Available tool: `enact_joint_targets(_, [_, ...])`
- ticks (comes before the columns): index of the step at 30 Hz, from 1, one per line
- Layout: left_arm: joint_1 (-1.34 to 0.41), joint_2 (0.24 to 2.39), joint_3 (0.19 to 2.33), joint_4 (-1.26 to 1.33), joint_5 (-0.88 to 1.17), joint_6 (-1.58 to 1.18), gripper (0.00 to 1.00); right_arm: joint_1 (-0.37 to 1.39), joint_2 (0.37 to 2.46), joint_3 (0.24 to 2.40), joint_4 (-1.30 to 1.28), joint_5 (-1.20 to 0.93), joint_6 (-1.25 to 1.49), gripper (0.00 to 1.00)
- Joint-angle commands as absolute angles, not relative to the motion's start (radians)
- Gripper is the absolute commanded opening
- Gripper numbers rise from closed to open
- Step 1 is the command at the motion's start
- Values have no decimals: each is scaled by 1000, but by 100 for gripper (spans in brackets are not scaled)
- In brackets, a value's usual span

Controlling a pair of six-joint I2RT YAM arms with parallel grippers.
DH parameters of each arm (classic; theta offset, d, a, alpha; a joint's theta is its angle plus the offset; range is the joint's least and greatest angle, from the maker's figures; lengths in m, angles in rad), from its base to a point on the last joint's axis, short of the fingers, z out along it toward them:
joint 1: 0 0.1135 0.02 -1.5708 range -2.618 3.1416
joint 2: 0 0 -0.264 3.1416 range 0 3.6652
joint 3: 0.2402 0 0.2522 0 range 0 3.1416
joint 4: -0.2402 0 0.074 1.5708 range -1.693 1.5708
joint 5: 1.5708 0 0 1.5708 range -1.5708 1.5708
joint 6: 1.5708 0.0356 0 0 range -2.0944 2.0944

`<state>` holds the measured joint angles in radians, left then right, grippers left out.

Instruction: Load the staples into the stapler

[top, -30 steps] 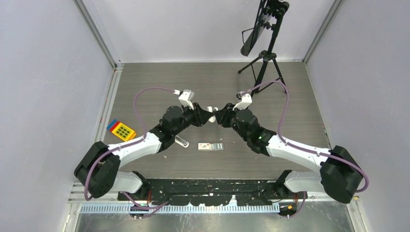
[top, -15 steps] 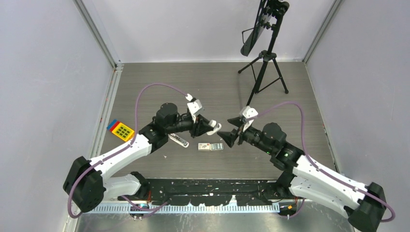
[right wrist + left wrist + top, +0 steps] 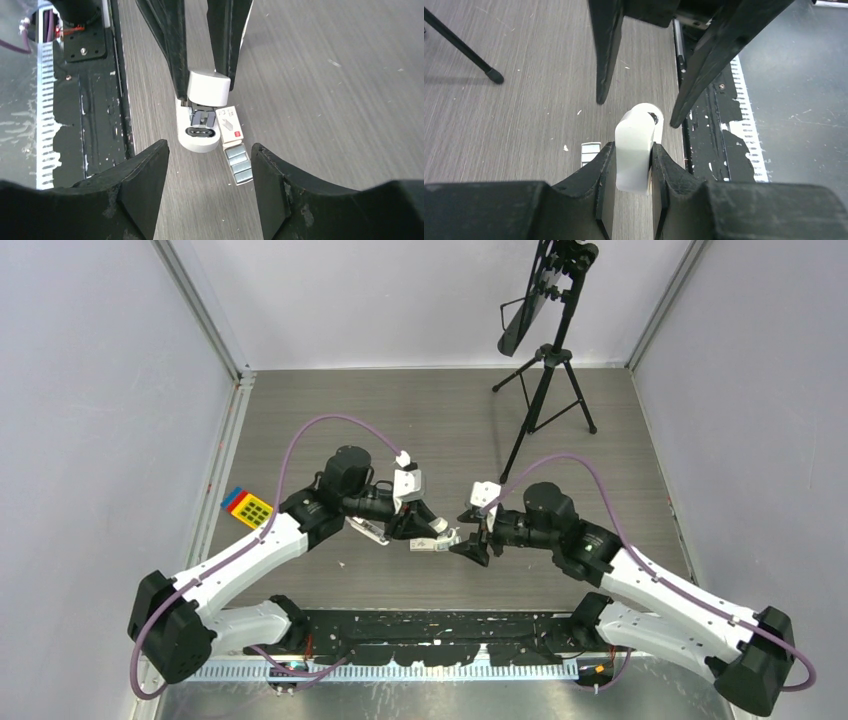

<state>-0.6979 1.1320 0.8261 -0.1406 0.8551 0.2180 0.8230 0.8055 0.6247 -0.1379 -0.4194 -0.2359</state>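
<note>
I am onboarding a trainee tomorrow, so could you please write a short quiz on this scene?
1. Which gripper holds the white stapler?
2. True or false: the right gripper is shut on the staple box.
3. Where does the staple box lie? A) between the right gripper's fingers; B) on the table, beside the stapler; C) on top of the stapler.

Key
1. The left gripper, clamped on it.
2. False: its jaws stand open and hold nothing.
3. B.
</note>
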Motion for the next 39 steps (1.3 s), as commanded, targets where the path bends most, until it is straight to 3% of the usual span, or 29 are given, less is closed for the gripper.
enact_joint_targets(1, [-698,1101,871,-166,924,256,0,825,855,672,-104,-485,-259,65])
enact_joint_targets(10, [-699,1088,868,-175,909,265,0,826,917,698,-72,-518,-223,55])
enact_joint_targets(22, [-704,1056,850,-149,842,302,0,828,958,710,-7,-554,-113,54])
enact_joint_targets(39, [-712,1042,836,-141,834,327,0,827,997,714,53,-557,-63,45])
